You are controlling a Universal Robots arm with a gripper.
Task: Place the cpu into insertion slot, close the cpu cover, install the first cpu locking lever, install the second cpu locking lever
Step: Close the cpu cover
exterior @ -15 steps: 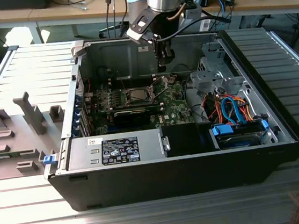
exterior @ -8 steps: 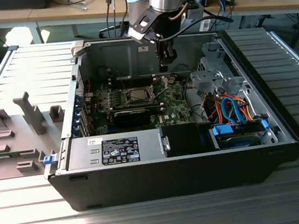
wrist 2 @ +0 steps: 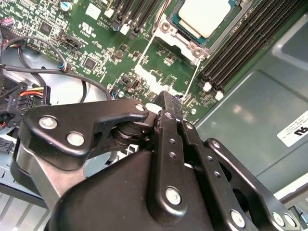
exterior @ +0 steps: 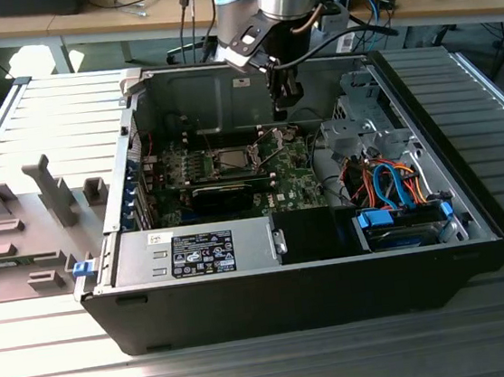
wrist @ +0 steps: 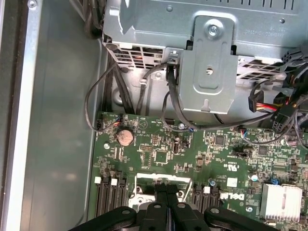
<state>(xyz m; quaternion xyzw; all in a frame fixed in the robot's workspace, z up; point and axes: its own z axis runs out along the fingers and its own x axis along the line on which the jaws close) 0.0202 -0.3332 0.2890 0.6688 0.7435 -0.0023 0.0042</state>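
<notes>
Holders (exterior: 21, 237) of grey plastic sit at the exterior view's left on the ribbed metal worktop (exterior: 52, 111). Beside them lies an open computer case (exterior: 292, 302), with a labelled power box (exterior: 195, 249) along its near wall and the green board (exterior: 297, 188) behind that. On the board the cpu (exterior: 231, 161) lies flat in its socket, silver top up; in the second wrist view the cpu (wrist 2: 204, 14) sits squarely inside the socket's metal surround. Just to the exterior view's right of it, the cpu cover (exterior: 268, 141) is swung up off the chip, not closed. In the second wrist view the cpu cover (wrist 2: 144, 72) shows as a thin frame with the board visible through its open centre. The hand (exterior: 283, 105) hangs from the arm above that cover, clenched with nothing between its fingers. In both wrist views the hand (wrist 2: 169, 96) (wrist: 166, 185) has its tip close by the cover's free edge; whether it touches, I can't tell. Further right are a grey drive cage (exterior: 363, 121) and orange and blue cables (exterior: 397, 181).
</notes>
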